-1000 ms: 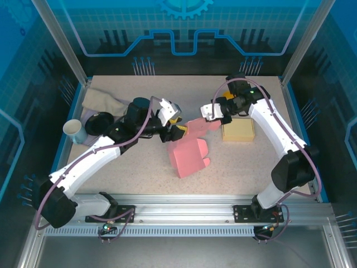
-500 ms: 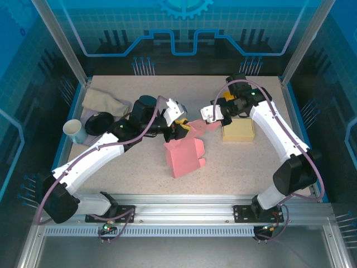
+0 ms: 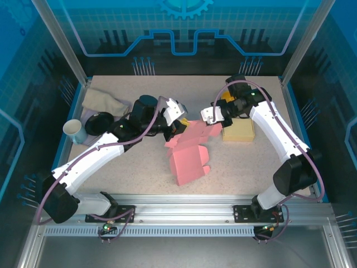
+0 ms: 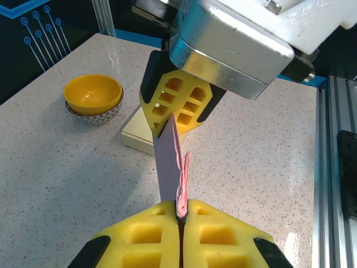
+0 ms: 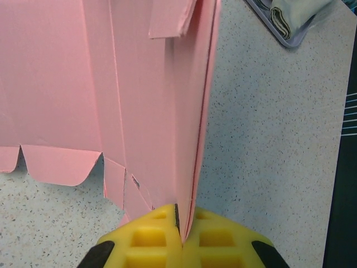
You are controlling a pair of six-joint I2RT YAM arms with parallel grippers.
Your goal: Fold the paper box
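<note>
Two grippers share the pink paper box (image 3: 188,159), a partly flat sheet held up mid-table. The left gripper (image 3: 177,127) is clamped on one upper edge and the right gripper (image 3: 215,118) on the opposite edge. A panel crease seems to be in hand. The next move probably calls for coordinated swinging without tearing.

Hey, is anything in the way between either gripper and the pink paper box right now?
Nothing visible. Both are on it: the left gripper and the right gripper are each shut on an edge of the pink paper box.
</note>
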